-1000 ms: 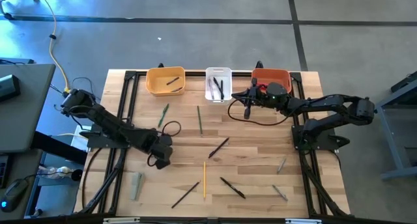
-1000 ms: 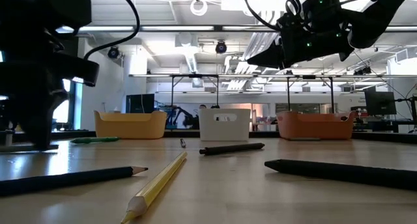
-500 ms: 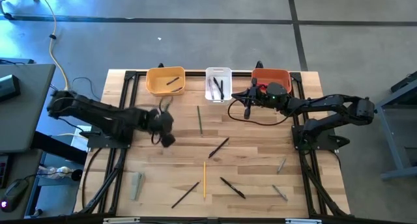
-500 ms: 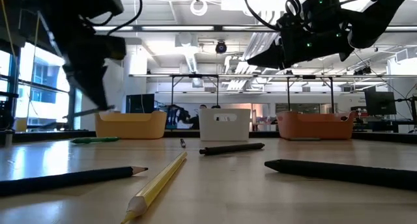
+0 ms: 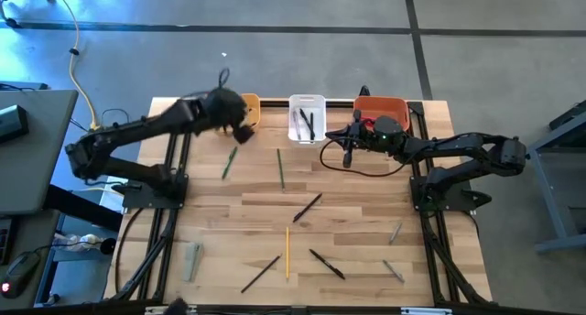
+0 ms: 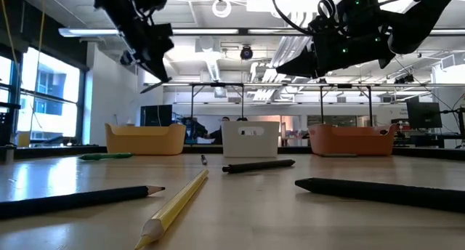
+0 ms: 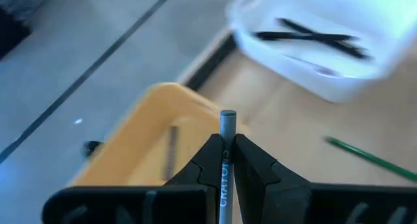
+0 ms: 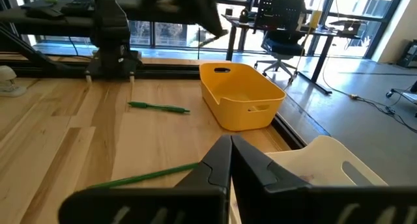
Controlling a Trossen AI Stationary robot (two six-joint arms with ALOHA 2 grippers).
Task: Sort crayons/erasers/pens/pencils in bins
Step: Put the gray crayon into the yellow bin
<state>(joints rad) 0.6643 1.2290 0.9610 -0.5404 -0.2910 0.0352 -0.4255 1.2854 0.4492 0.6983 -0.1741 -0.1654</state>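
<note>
My left gripper point(image 5: 242, 129) hangs high over the near rim of the yellow-orange bin point(image 5: 252, 104), shut on a grey crayon point(image 7: 227, 129); it also shows in the low view point(image 6: 149, 61). A dark stick lies in that bin point(image 7: 171, 149). The white bin point(image 5: 308, 118) holds black pens point(image 7: 306, 38). My right gripper point(image 5: 347, 155) is shut and empty, raised between the white bin and the red-orange bin point(image 5: 386, 107). On the table lie green pens point(image 5: 229, 162) point(image 5: 280, 167), black pens point(image 5: 308, 206) point(image 5: 327, 264) and a yellow pencil point(image 5: 287, 251). My left gripper pinches the grey crayon between its two fingers, which lie across the crayon's length. The crayon's free end point(image 7: 227, 115) sticks out beside the fingertips. The crayon is lifted clear, above the yellow-orange bin's rim point(image 7: 189, 97).
Grey crayons point(image 5: 395, 232) point(image 5: 393, 271) lie near the right edge, a black stick point(image 5: 261, 273) near the front, and a grey eraser point(image 5: 191, 260) at front left. A black cable point(image 5: 366, 168) loops in the air by the right gripper. Black rails frame the table.
My left gripper has risen from the table's left-middle and swung toward the far edge, ending above the yellow-orange bin and carrying the grey crayon clear of the table. The right arm has kept still.
</note>
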